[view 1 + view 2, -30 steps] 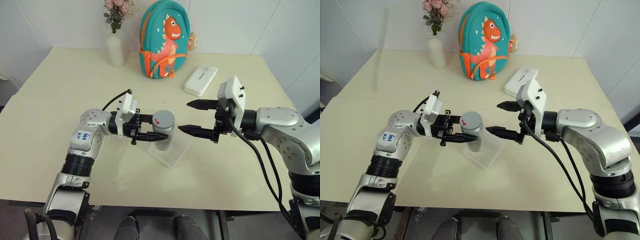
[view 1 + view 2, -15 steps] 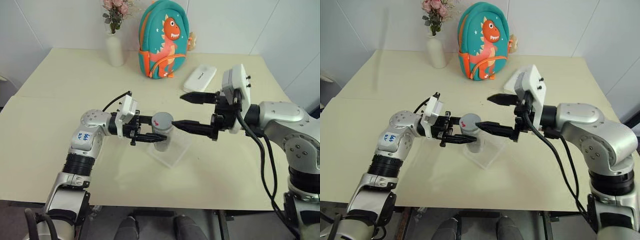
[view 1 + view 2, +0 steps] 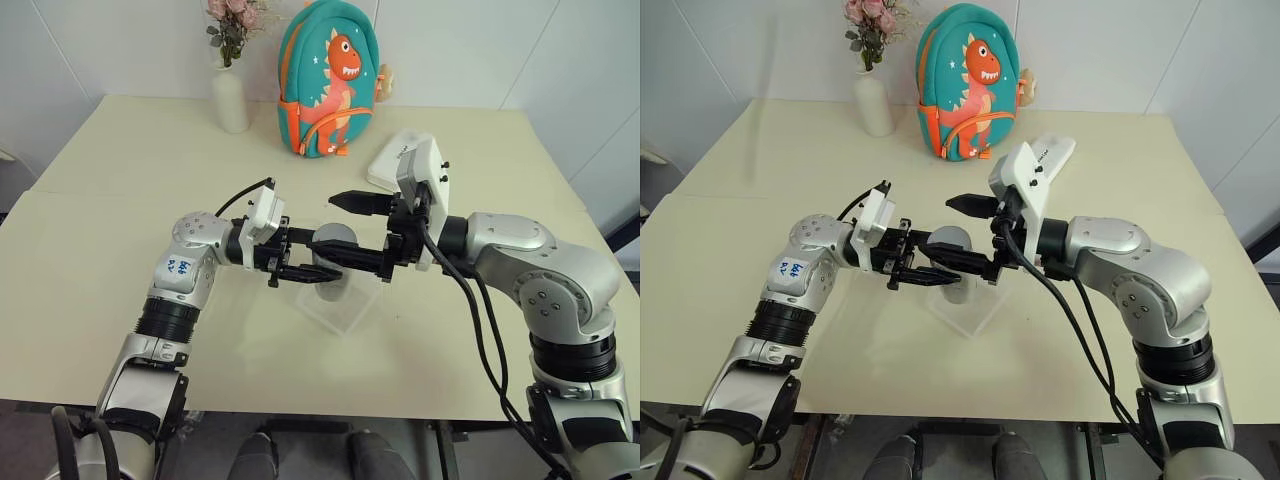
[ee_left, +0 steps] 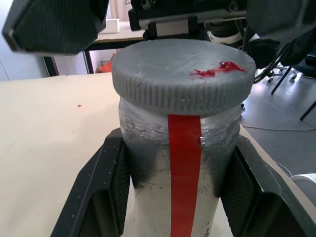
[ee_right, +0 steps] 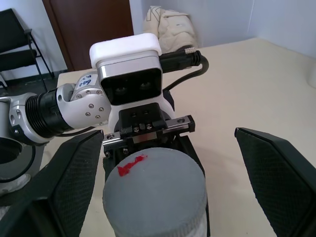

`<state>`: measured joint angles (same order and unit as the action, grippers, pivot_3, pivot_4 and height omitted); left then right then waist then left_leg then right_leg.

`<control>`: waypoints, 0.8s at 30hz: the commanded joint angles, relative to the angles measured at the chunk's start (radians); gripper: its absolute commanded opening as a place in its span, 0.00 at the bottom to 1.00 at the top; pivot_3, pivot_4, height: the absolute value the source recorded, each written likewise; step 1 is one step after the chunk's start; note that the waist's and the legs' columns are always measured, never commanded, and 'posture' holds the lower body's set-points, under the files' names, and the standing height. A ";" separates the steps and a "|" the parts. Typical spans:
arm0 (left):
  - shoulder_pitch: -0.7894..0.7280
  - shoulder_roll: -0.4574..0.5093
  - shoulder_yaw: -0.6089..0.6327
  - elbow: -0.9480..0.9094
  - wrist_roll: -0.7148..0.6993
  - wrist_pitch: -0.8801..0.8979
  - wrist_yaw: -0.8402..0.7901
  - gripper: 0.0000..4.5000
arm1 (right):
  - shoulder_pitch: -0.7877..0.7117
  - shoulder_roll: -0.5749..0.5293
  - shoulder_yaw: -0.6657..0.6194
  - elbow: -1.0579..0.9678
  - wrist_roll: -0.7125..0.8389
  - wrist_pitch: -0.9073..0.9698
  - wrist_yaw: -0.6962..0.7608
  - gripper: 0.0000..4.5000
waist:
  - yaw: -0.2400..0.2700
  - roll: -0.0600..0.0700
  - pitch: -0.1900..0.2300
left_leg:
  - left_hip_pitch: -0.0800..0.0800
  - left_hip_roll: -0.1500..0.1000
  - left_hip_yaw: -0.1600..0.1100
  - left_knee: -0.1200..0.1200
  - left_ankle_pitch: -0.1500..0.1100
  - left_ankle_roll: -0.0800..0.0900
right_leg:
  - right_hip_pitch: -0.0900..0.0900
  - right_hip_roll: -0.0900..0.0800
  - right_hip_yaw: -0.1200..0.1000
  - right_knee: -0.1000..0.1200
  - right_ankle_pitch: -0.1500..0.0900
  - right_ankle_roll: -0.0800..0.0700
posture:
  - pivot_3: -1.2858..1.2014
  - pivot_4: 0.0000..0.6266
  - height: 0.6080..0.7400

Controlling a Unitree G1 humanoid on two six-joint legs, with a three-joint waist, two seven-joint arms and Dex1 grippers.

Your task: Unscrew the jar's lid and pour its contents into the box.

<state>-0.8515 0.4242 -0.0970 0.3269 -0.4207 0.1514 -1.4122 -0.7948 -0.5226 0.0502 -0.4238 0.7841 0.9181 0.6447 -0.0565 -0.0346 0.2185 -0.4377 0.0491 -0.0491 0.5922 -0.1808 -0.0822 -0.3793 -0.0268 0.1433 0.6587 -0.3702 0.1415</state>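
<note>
The silvery-grey jar (image 3: 336, 284) with a red stripe is upright over the clear plastic box (image 3: 345, 312); whether it touches the box I cannot tell. My left gripper (image 3: 312, 258) is shut on the jar's body, its fingers (image 4: 101, 190) pressing both sides below the lid. The grey lid (image 4: 182, 74) with a red mark sits on the jar. My right gripper (image 3: 328, 226) reaches in from the right, open, its two fingers (image 5: 74, 173) standing apart on either side of the lid (image 5: 153, 190) without touching it. The contents are hidden inside the jar.
At the back of the table stand a white vase (image 3: 230, 98) with flowers and a teal dinosaur backpack (image 3: 325, 85). A white oblong case (image 3: 382, 165) lies behind my right wrist. The table's front edge runs well below the box.
My right gripper has moved left, still open, from beside the jar to straddling its lid. The left gripper has kept its hold on the jar in place.
</note>
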 commanded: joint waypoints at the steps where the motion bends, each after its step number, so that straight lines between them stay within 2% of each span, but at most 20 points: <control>1: -0.027 -0.004 0.006 -0.009 -0.003 -0.007 -0.010 0.46 | -0.023 0.013 0.016 -0.013 -0.024 -0.027 0.001 0.99 | 0.000 0.000 0.000 | 0.000 0.000 0.000 0.000 0.000 0.000 | 0.000 0.000 0.000 0.000 0.000 0.000 | 0.52 0.24 1.00; 24: -0.025 -0.007 0.019 -0.027 -0.018 0.040 0.005 0.46 | 0.027 0.004 0.035 -0.012 -0.098 -0.083 0.056 0.99 | 0.001 0.000 0.000 | 0.000 0.000 0.000 0.000 0.000 0.000 | 0.000 0.000 0.000 0.000 0.000 0.000 | 0.52 0.24 1.00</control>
<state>-0.8529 0.4191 -0.0960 0.3278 -0.4236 0.1903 -1.4098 -0.7661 -0.5170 0.1075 -0.4192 0.6867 0.8527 0.6944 -0.0557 -0.0346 0.2185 -0.4377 0.0491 -0.0492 0.5922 -0.1808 -0.0821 -0.3792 -0.0268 0.1432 0.6587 -0.3702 0.1415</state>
